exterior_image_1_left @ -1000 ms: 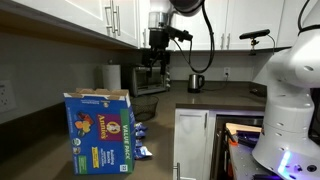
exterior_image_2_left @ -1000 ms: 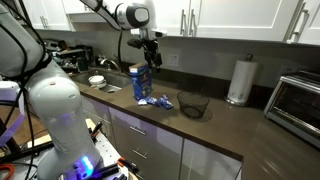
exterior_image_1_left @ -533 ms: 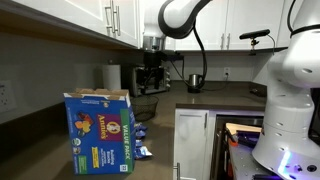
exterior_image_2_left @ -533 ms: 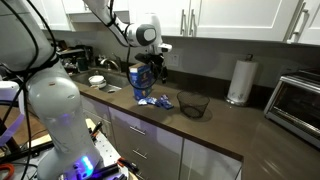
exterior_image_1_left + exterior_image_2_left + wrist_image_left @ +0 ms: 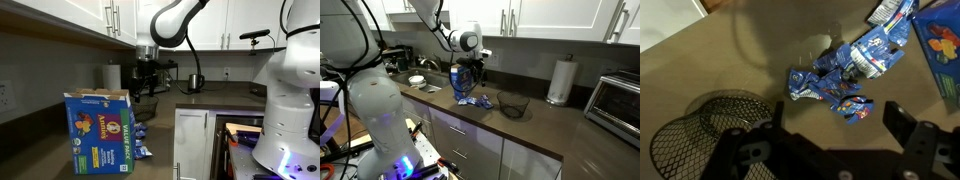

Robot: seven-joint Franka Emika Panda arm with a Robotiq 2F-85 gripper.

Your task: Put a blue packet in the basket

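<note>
Several blue packets (image 5: 845, 75) lie in a loose heap on the counter in the wrist view; they also show in both exterior views (image 5: 473, 101) (image 5: 141, 150) beside the blue box. The dark wire basket (image 5: 705, 130) sits at the lower left of the wrist view, and to the right of the packets in an exterior view (image 5: 513, 104). My gripper (image 5: 830, 135) (image 5: 143, 78) is open and empty, hovering above the counter with the nearest packet just beyond its fingers. In the exterior views it hangs over the packets (image 5: 472, 72).
A tall blue cardboard box (image 5: 100, 132) stands next to the packets, also seen at the wrist view's right edge (image 5: 943, 50). A paper towel roll (image 5: 558, 80) and silver toaster oven (image 5: 617, 100) stand further along the counter. A kettle (image 5: 195, 82) stands on the far counter.
My arm has come down and moved toward the heap of packets by the blue box. The gripper stays open. Nothing on the counter has moved.
</note>
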